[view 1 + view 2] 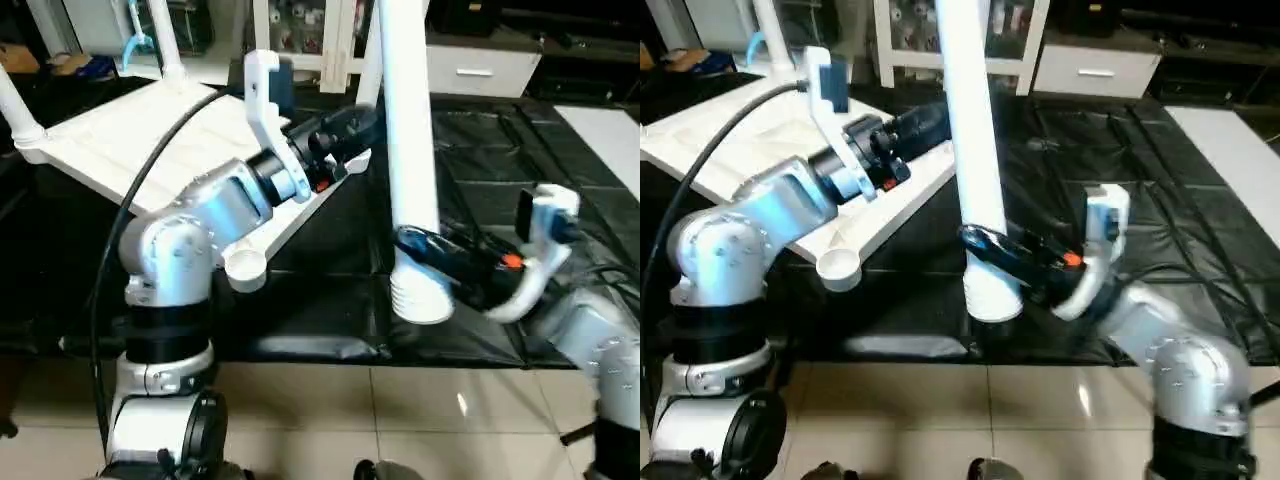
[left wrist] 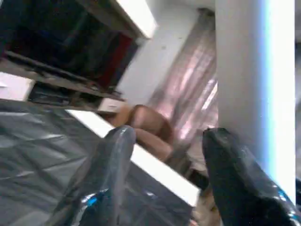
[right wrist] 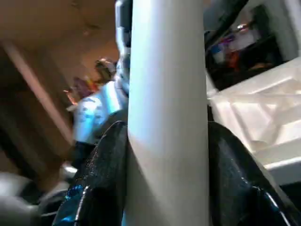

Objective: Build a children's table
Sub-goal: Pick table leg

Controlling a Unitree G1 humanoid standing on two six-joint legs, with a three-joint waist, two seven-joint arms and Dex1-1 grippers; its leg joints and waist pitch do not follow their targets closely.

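One leg (image 1: 410, 150) upright, clamped in right gripper (image 1: 432, 262) for seating | left gripper (image 1: 350, 128) fingers apart, empty | tabletop (image 1: 120, 140) underside-up, corner socket (image 1: 245, 266) free.

Both forearms are brushed silver cylinders ending in black wrist rings. A white curved bracket rises off each wrist, carrying a small camera block. The left gripper (image 1: 345, 130) and right gripper (image 1: 425, 243) have glossy black fingers (image 2: 113, 160), each gripper with a small orange-red mark near its base. A black cable (image 1: 150, 165) loops along the left forearm.
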